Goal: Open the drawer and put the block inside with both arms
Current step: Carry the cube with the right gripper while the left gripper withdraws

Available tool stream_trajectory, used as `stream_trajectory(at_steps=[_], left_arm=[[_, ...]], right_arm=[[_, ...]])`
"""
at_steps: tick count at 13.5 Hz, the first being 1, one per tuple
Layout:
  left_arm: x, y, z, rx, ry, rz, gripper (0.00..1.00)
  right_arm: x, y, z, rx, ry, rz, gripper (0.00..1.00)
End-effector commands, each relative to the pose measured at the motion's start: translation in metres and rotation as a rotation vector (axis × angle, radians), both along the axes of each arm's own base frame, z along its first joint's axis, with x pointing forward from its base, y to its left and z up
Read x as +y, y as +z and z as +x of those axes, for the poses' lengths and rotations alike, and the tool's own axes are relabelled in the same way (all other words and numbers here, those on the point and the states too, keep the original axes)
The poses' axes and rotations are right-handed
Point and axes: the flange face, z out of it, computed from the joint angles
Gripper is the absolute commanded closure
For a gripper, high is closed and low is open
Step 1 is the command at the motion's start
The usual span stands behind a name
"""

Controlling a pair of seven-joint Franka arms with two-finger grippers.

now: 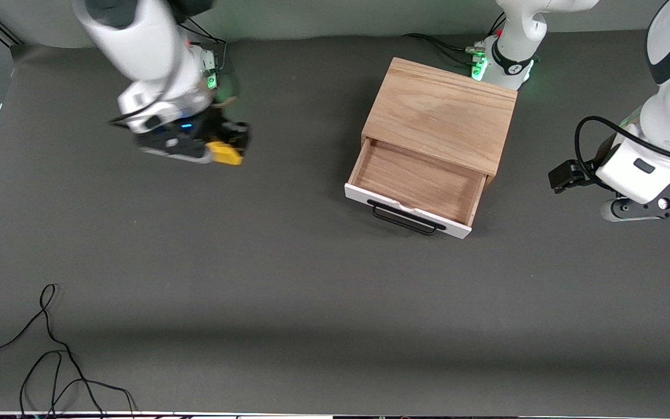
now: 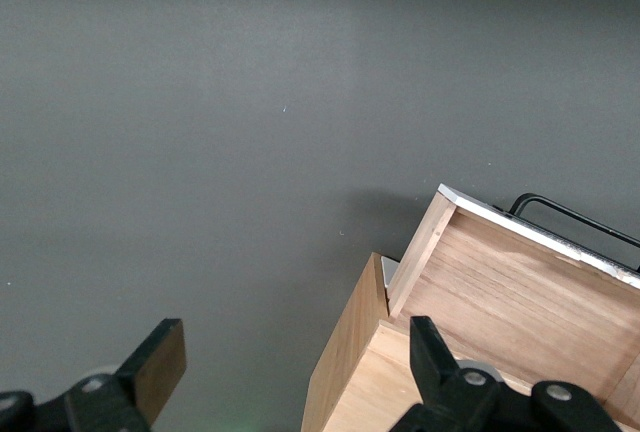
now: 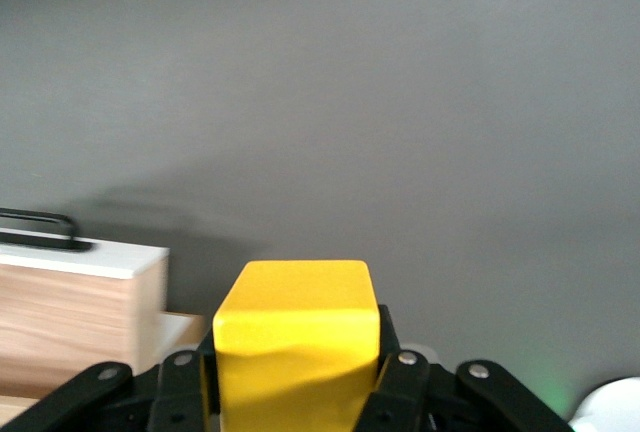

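Your block [image 1: 224, 152] is clamped between the fingers of the right gripper [image 1: 227, 145], up in the air over bare table mat [image 1: 288, 291] toward the right arm's end of the table. In the right wrist view the yellow cube [image 3: 296, 337] fills the jaws, squarely seated, with the drawer's white front and black handle showing off to one side, well apart from it.

The drawer [image 1: 416, 181] already stands pulled out of the wooden cabinet [image 1: 442, 110], its light wood interior exposed and with nothing in it. The handle [image 1: 405, 216] faces the front camera.

The left gripper [image 1: 652, 206] hangs beside the cabinet at the left arm's end of the table, fingers [image 2: 160, 357] spread wide and holding nothing; its wrist view looks down past the cabinet's corner and the drawer [image 2: 520, 282]. That arm appears to be waiting.

So you can count the opening as done and the pick as done. What is left, by my reading: carry the block across to above the drawer cavity, lower it inside, and release. The drawer's opening looks generous against the cube, so alignment should not be demanding, but you should watch the clearance over the drawer's side wall on approach.
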Motion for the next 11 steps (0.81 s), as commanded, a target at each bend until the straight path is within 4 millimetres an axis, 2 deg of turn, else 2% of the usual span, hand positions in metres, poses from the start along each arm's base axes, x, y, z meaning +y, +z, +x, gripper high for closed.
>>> stream_trajectory(at_steps=[1,2,4,5,6,8,11], left_arm=[[0.011,0.003,0.002,-0.019,0.007,-0.047,0.0],[0.022,0.001,0.005,-0.011,0.031,-0.081,0.0],[0.049,0.011,0.004,-0.013,0.075,-0.121,0.0],[0.053,0.013,0.002,-0.006,0.062,-0.136,0.0],[0.054,0.011,-0.001,0.02,0.032,-0.136,0.0],[0.043,0.01,-0.003,0.029,-0.004,-0.125,0.0],[0.036,0.013,-0.007,0.025,-0.016,-0.122,0.0]], right_arm=[[0.088,-0.018,0.014,0.004,-0.1,0.009,0.76],[0.117,-0.029,0.011,0.002,-0.134,0.007,0.76],[0.167,-0.044,0.008,-0.018,-0.191,0.025,0.76],[0.19,-0.049,0.006,-0.033,-0.209,0.044,0.76],[0.205,-0.059,0.006,-0.036,-0.239,0.053,0.76],[0.234,-0.075,-0.003,-0.058,-0.255,0.085,0.76],[0.259,-0.127,-0.009,-0.087,-0.221,0.057,0.76]])
